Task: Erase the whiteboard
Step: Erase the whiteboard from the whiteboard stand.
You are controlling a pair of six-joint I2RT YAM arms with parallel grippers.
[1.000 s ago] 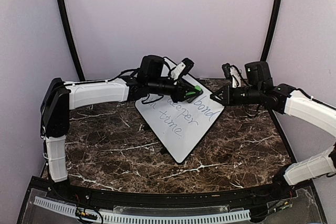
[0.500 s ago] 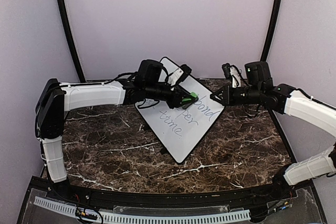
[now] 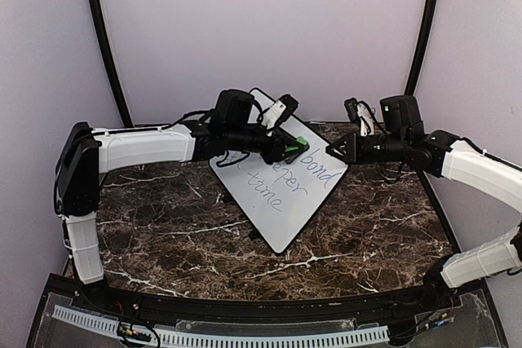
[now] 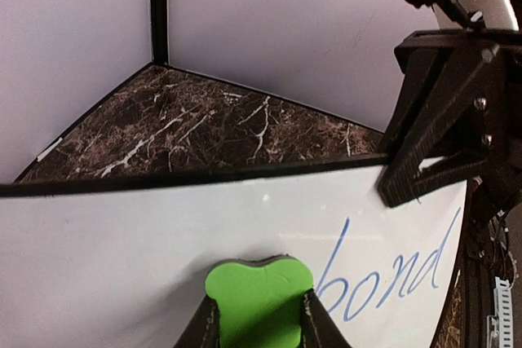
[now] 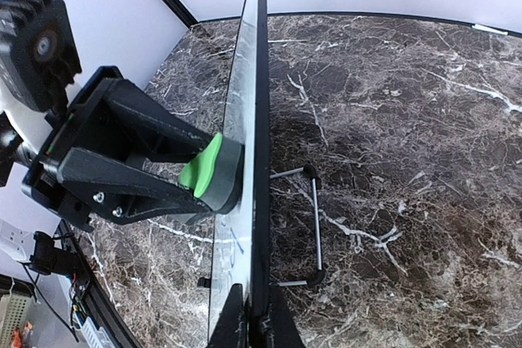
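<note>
The whiteboard [image 3: 285, 201] stands tilted at the middle of the marble table, with the blue words "bond", "deeper" (partly covered) and "time" on it. My left gripper [image 3: 294, 150] is shut on a green eraser [image 3: 298, 144] that presses flat on the board's upper part. In the left wrist view the eraser [image 4: 254, 279] sits just left of "bond" [image 4: 391, 270], and the board [image 4: 114, 258] to its left is wiped white. My right gripper [image 3: 333, 151] is shut on the board's far right edge. The right wrist view shows the board [image 5: 261, 79] edge-on between its fingertips.
A thin wire stand [image 5: 315, 230] props the board from behind on the marble table [image 3: 163, 242]. Black corner posts [image 3: 102, 38] and pale walls close in the back. The right gripper's black fingers [image 4: 432, 160] hang over the board's top edge close to the eraser.
My left gripper slid the eraser a little down and left along the board's upper part, then slightly back up. The left arm's elbow shifted. The right arm and board stayed put.
</note>
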